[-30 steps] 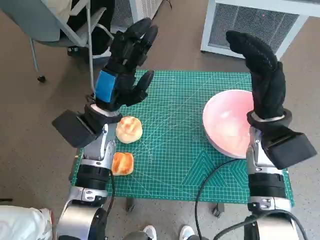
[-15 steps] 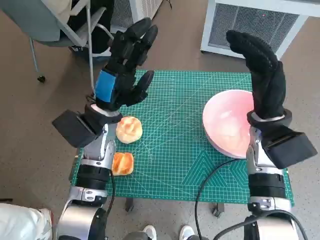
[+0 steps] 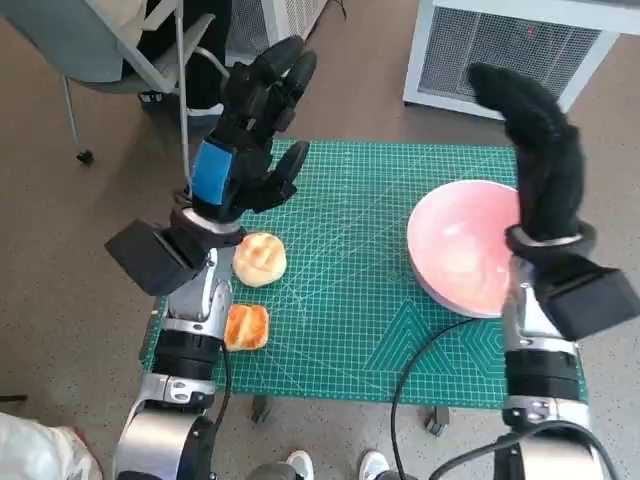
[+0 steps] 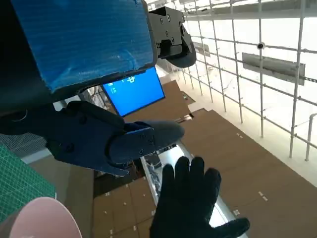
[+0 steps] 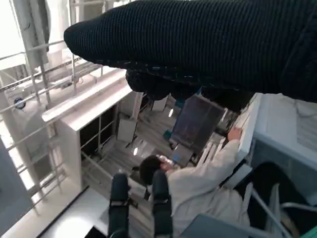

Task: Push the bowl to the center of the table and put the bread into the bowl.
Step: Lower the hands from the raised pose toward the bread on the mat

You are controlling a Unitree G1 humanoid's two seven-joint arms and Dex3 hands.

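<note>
Showing bowl (image 3: pixel 462 248) + bread (image 3: pixel 259 259) in head view, wrist views mostly room

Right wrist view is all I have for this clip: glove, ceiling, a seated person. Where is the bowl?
Observer: The pink bowl sits at the table's right side, on the green mat.
Operator: Is the right hand on it?
Observer: No, the right hand is raised above its far rim, holding nothing.
Operator: And the bread?
Observer: Two pieces, a round bun and a toasted piece, lie near the left edge; the left hand is raised, fingers apart.
</note>
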